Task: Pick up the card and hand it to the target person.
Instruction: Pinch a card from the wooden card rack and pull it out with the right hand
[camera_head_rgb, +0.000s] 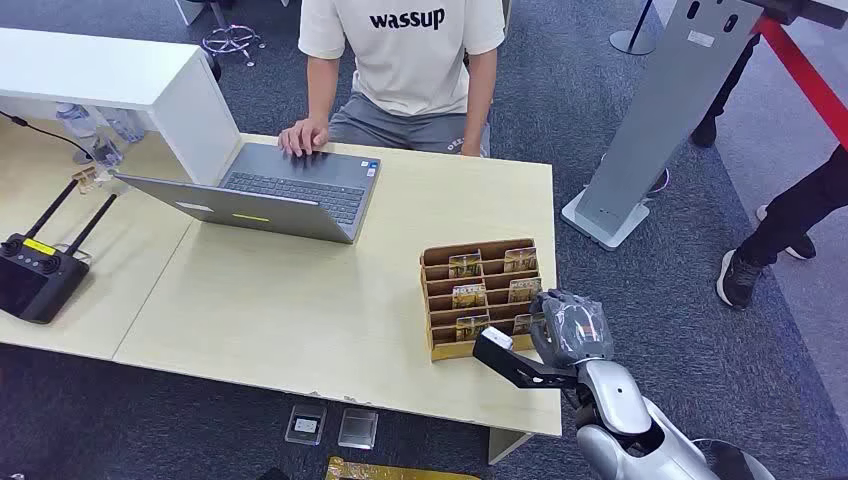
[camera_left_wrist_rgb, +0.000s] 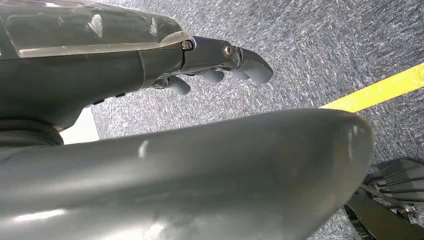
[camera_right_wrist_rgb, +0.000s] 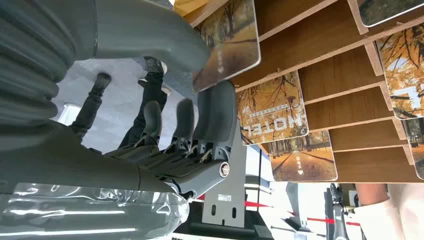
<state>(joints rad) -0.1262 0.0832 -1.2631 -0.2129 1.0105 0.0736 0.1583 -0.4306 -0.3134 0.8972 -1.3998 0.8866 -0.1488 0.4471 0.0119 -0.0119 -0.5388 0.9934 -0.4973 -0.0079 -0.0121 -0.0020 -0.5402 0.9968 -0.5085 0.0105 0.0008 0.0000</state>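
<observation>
Card (camera_right_wrist_rgb: 227, 45) glossy, round-cornered, pinched by right hand (camera_right_wrist_rgb: 165, 75); left hand (camera_left_wrist_rgb: 215, 67) open, empty

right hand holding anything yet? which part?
Yes: the right hand pinches a card by its lower corner, thumb over fingers, at the wooden rack.

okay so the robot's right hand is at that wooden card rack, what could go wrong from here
1. The right hand seems to pinch a card only by its edge, so it might slip out.
2. Other cards sit close by; the fingers could knock one loose.
3. The rack stands near the table edge, so a tug might shift it.
</observation>
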